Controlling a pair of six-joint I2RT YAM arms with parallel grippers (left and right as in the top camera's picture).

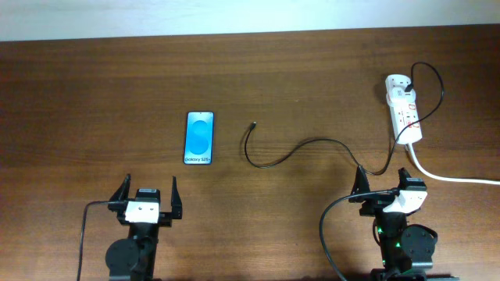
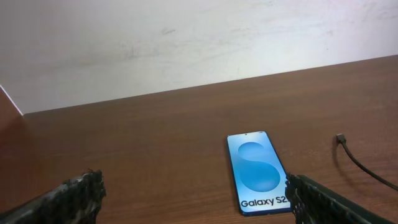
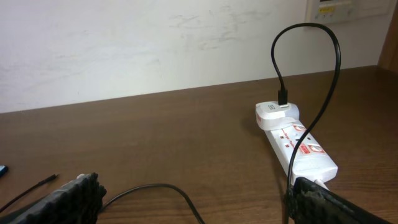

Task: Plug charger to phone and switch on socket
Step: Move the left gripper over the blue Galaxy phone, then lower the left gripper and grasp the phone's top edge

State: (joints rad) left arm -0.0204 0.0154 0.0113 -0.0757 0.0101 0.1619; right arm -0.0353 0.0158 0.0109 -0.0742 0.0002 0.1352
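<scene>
The left claw (image 1: 148,187) and right claw (image 1: 382,178) are wide and empty; the tiny plug (image 1: 254,124) could slip or shove the phone (image 1: 199,138) away.

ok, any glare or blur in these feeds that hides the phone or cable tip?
Overhead: even light, no glare; the phone reads clearly, but the cable tip is tiny and low-contrast on the dark table. Left wrist: phone sharp, screen bright but not blown out; the fingers at the bottom corners are dark and soft. Right wrist: power strip sharp, wall bright.
</scene>
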